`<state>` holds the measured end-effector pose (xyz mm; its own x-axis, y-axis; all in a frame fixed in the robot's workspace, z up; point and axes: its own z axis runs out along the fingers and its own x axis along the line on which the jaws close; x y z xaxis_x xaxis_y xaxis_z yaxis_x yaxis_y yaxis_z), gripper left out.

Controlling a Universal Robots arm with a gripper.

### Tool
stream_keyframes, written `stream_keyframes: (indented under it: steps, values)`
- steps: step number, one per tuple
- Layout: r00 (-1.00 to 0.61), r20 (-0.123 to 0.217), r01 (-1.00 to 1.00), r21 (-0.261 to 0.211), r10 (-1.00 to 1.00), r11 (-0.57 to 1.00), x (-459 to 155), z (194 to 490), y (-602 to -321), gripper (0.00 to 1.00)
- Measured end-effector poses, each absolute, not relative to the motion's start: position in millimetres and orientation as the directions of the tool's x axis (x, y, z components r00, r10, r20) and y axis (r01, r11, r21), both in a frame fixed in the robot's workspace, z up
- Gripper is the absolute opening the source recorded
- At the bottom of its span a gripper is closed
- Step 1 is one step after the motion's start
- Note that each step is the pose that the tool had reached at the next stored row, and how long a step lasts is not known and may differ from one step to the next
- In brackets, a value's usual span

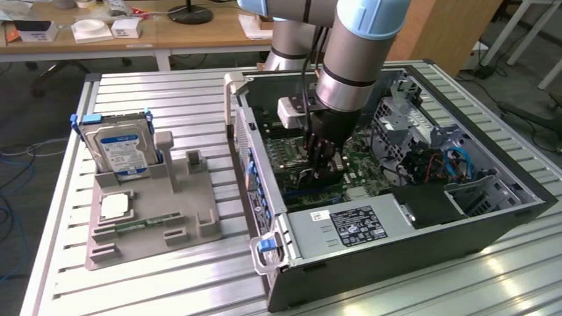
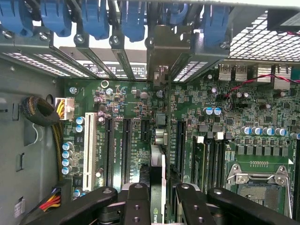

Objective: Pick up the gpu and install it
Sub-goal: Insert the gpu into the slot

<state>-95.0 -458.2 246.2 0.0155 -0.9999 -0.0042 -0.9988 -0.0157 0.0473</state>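
Gpu (image 2: 158, 140) clamped edge-on in my gripper (image 2: 158, 206), long axis running 12-to-6 over the motherboard (image 2: 234, 122), bracket end toward 12, beside the slots.

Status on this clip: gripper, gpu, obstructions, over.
Gripper shut on thin dark gpu card, edge-on over green motherboard inside open computer case. Nothing seen blocking.

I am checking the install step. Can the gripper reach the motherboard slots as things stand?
Probably yes. The case lies open, the gripper, shut on the gpu, hangs inside it over the motherboard, and I see nothing between the card and the slots.
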Motion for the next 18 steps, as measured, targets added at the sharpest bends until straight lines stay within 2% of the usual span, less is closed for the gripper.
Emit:
stream_keyframes:
  steps: [18]
  values:
    - [0.008,-0.004,-0.999,0.047,-1.0,-0.008,-92.1,245.4,-458.2,0.26]
